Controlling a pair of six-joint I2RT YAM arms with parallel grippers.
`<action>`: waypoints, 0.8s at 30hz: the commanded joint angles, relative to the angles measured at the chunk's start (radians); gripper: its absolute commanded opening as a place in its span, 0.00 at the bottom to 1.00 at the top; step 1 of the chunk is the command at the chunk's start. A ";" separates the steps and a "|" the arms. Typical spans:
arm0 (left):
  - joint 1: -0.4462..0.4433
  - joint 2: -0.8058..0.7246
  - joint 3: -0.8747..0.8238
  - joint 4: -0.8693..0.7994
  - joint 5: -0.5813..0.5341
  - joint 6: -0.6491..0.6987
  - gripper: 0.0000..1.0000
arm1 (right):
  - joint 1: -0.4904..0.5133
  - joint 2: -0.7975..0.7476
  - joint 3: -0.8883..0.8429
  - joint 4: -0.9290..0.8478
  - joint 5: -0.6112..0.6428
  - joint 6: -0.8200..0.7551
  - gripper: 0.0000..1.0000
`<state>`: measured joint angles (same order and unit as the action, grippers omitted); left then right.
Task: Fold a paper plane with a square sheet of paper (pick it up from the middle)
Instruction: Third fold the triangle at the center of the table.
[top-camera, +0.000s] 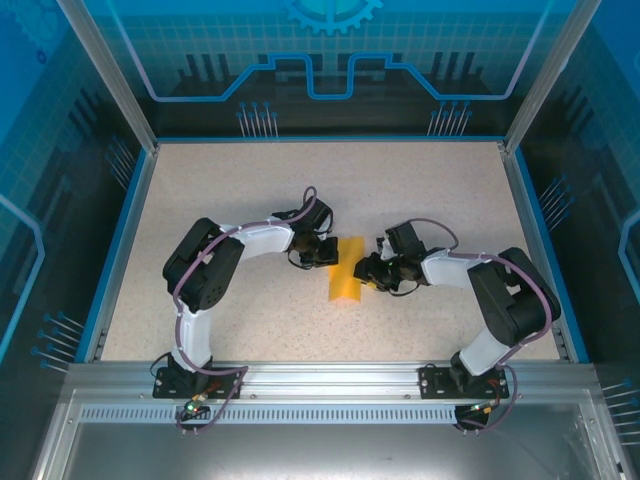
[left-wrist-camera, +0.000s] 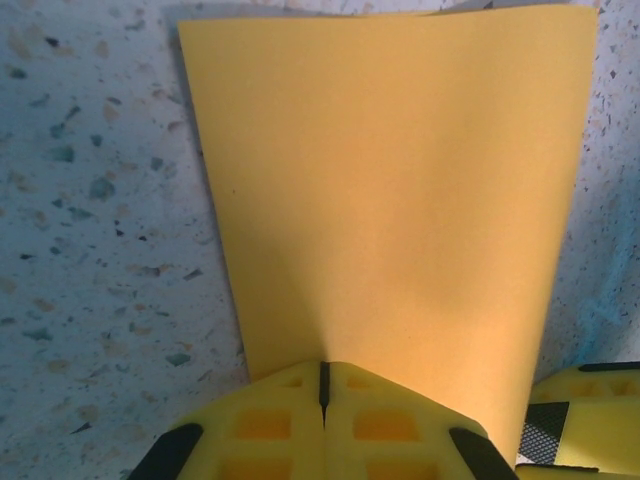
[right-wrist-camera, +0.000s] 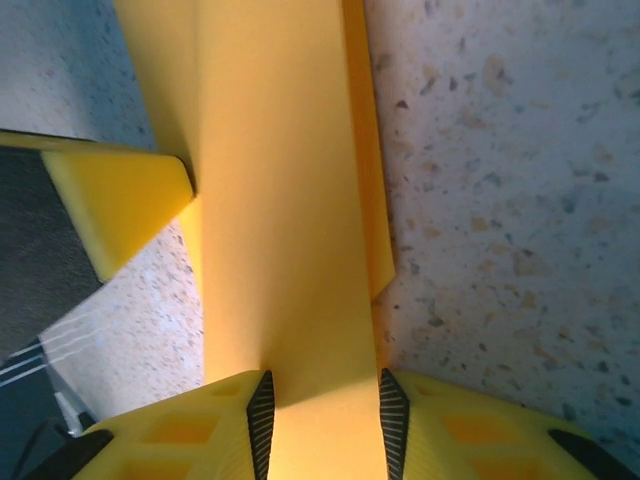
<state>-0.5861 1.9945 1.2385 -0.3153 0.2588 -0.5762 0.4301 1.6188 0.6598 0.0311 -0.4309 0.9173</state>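
1. Orange-yellow, the square sheet of paper lies as a narrow folded band on the counter, directly between the left gripper and the right gripper.
2. Left gripper: fingers pressed together on the sheet's near edge, and the paper fans out ahead of them.
3. Right gripper: jaws partly apart, with the paper band filling the gap and both black pads touching it.
4. Edges: ahead of the right gripper a lower layer sticks out along the band's right side and ends in a slanted corner.
5. Room: bare speckled counter lies to the right gripper's right, and more to the left gripper's left. The blue border is well away from both.
6. Crowding: a finger of the other gripper touches the band's left edge.
7. Hidden: the right wrist view cuts off the paper's far end, and the fingers cover its near edge.
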 joint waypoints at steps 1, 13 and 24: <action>0.002 0.026 -0.039 -0.066 -0.029 0.010 0.06 | -0.020 0.004 -0.014 0.111 -0.075 0.052 0.38; 0.002 0.024 -0.040 -0.064 -0.027 0.007 0.06 | -0.039 0.043 0.029 0.126 -0.110 0.020 0.46; 0.003 0.002 -0.049 -0.061 -0.022 0.013 0.07 | -0.068 0.065 0.065 0.034 -0.115 -0.045 0.37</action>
<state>-0.5861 1.9919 1.2358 -0.3130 0.2588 -0.5758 0.3817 1.6733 0.7063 0.1192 -0.5285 0.9054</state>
